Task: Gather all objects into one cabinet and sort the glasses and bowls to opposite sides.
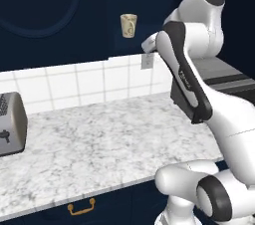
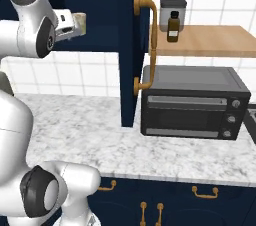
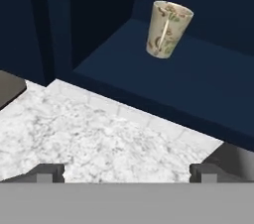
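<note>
Beige tumbler (image 3: 168, 29), faint brown-green pattern, tapered, no handle, upright on navy cabinet shelf (image 3: 198, 79). Fingers (image 3: 49, 172) spread wide, empty, above marble surface (image 3: 89, 139).

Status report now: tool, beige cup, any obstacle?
Tool open, holding nothing. Beige cup upright on the shelf in the open cabinet, ahead of the tool. Nothing between tool and cup.

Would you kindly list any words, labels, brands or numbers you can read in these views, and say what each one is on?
None can be read.
Brown bottle on the wooden shelf: pale label, too small to read.
Toaster oven knobs: markings too blurred.
Beige cup in the cabinet: a pattern, no lettering.
</note>
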Robot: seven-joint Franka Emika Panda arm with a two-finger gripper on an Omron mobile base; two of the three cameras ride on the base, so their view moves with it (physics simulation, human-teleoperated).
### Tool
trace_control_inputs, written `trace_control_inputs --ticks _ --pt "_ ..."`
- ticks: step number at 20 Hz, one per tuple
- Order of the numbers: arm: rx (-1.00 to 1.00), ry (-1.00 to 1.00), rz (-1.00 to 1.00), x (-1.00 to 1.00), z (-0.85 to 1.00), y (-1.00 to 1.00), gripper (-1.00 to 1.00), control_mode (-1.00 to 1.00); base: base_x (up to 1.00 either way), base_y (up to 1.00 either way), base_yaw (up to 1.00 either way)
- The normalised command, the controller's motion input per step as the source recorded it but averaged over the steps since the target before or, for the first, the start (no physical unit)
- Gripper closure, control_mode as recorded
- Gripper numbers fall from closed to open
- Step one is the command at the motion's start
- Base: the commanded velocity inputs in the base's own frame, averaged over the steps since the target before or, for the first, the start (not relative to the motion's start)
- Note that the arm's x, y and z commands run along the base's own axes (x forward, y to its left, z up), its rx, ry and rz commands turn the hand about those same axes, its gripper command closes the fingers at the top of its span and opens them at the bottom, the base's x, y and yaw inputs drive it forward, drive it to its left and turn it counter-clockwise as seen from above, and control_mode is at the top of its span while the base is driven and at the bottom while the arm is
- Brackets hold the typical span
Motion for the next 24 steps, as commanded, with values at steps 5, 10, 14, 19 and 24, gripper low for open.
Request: trace_control_inputs --ticks 5,10,14,19,24 --pt "0.00 -0.21 0.00 0.61 0.05 0.27 -1.00 -1.00 0.00 0.00 0.00" --pt "0.00 -0.04 0.00 0.61 0.06 0.03 -1.00 -1.00 0.00 0.00 0.00" --pt "0.00 0.06 0.00 0.70 0.12 0.00 -1.00 -1.00 0.00 0.00 0.00" --pt "0.00 0.08 -0.06 0.55 0.09 0.09 -1.00 -1.00 0.00 0.00 0.00" --pt "0.00 0.03 -0.08 0.35 0.01 0.16 -1.00 -1.00 0.00 0.00 0.00"
